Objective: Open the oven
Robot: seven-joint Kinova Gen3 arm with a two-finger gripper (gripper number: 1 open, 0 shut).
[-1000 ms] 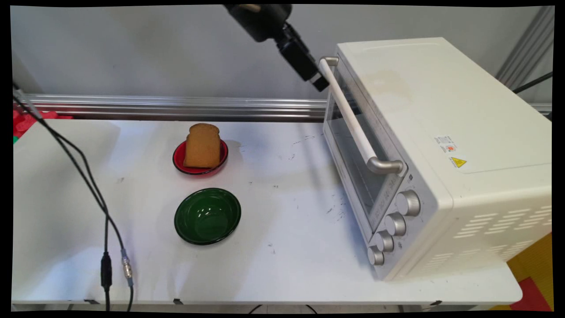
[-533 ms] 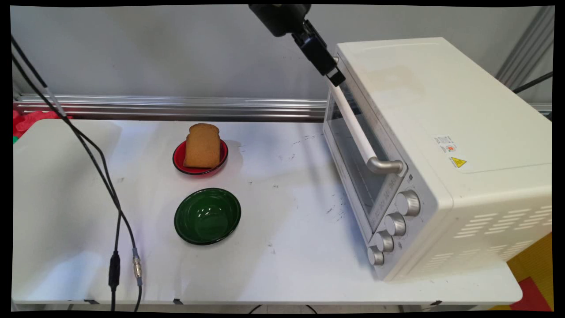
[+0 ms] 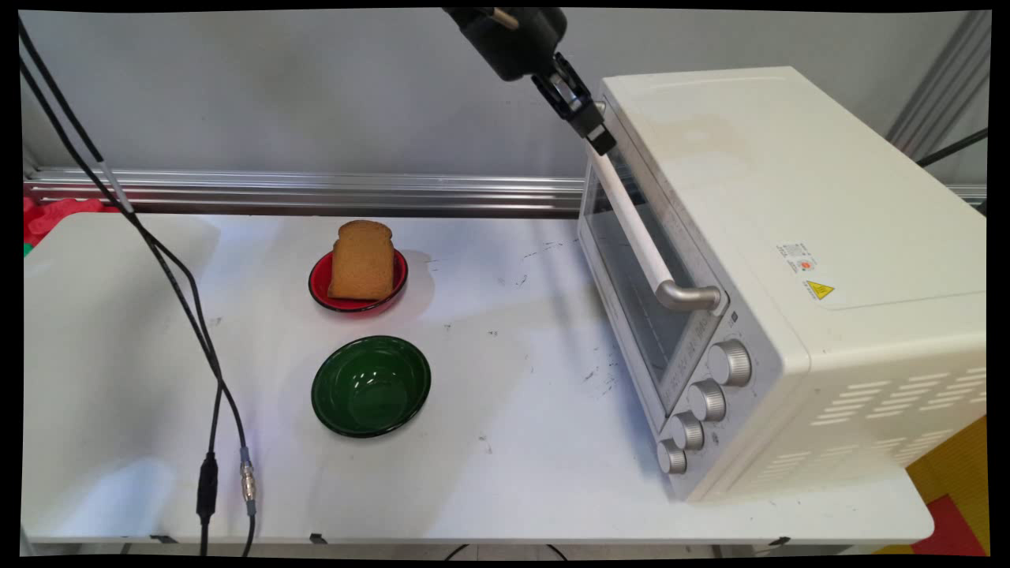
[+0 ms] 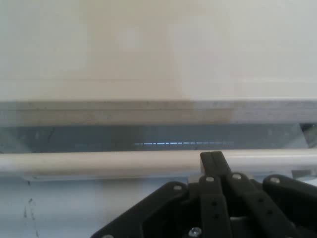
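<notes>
I have the gripper [image 3: 601, 140] up at the far end of the toaster oven's [image 3: 781, 268] door handle [image 3: 631, 217], and in the hand view its two fingertips [image 4: 212, 161] are pressed flat together with nothing between them, lying against the white bar [image 4: 99, 161] and not around it. So the hand is closed and empty, merely touching or just beside the handle near its far mount. The oven door [image 3: 643, 292] looks fully closed, its glass flush with the front. If I mean to work this handle, I judge that a closed hand resting on the bar gives little purchase: I would spread the fingers and straddle the bar squarely, or else hook behind it, and pull in an arc about the door's bottom hinge, not straight out. Working this near the handle's end may twist the door, so I would favour a spot closer to the middle of the bar. Well to the left of the oven, the bread slice [image 3: 362, 259] lies tilted in the red bowl [image 3: 319, 290], with the empty green bowl [image 3: 371, 385] nearer the camera, both clear of the door's swing, as far as I can judge.
</notes>
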